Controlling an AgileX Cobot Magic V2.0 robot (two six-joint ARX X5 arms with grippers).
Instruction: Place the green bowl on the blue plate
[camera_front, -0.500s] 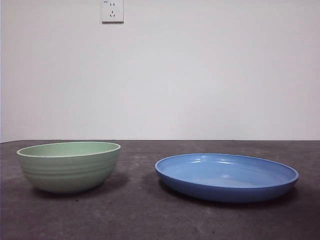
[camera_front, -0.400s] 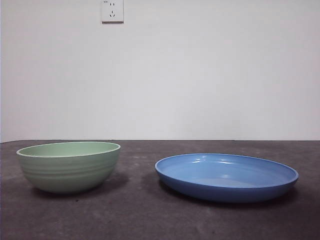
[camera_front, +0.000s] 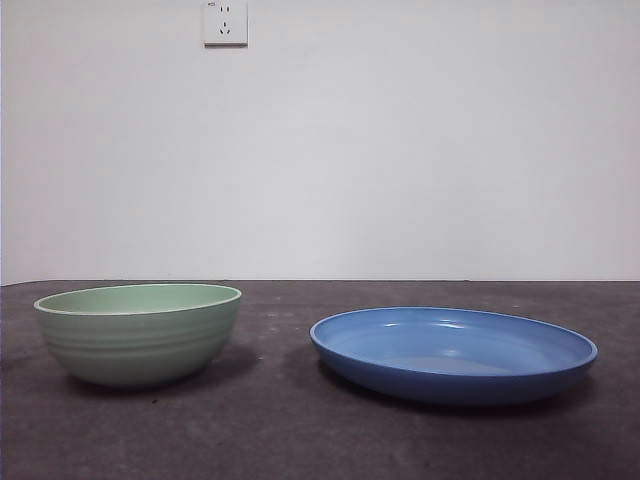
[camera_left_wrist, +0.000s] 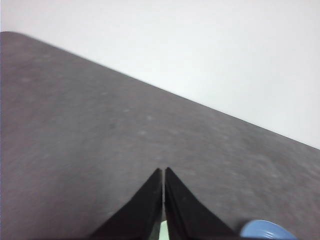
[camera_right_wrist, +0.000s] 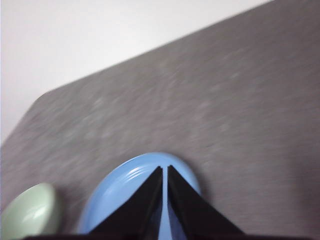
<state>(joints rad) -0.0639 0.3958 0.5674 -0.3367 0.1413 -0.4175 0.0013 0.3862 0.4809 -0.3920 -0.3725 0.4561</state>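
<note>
Green bowl (camera_front: 138, 333) apart from blue plate (camera_front: 453, 352), plate half-hidden behind right gripper (camera_right_wrist: 165, 169), both jaws pressed together.

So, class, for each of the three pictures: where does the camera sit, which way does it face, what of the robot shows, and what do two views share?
Front view: low at table height, facing the wall across the green bowl and blue plate; no robot part shows.
Left wrist view: above the table, looking past the left gripper, jaws together.
Right wrist view: above the plate, behind the right gripper, jaws together.
Shared: front and right wrist views both show bowl and plate.
</note>
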